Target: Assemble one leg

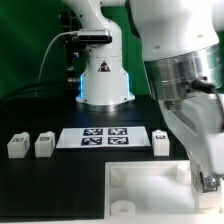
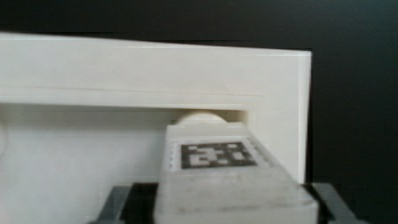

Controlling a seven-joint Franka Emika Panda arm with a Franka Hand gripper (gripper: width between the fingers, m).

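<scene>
In the wrist view my gripper [image 2: 228,206] is shut on a leg [image 2: 219,165], a white block with a black-and-white tag facing the camera. Dark fingers [image 2: 125,205] stand on both sides of it. The leg's rounded tip sits at a round socket [image 2: 205,117] in the edge of the large white panel [image 2: 125,75]. In the exterior view the gripper [image 1: 207,183] is low at the right, over the panel's [image 1: 140,190] right corner; the held leg is partly hidden by the arm. Three more legs lie on the table: two at the left [image 1: 17,146] [image 1: 43,145] and one at the right [image 1: 161,143].
The marker board [image 1: 105,137] lies flat behind the panel, between the loose legs. The robot's white base [image 1: 104,80] stands at the back centre. The arm's large links [image 1: 185,70] fill the exterior view's right. The table is black.
</scene>
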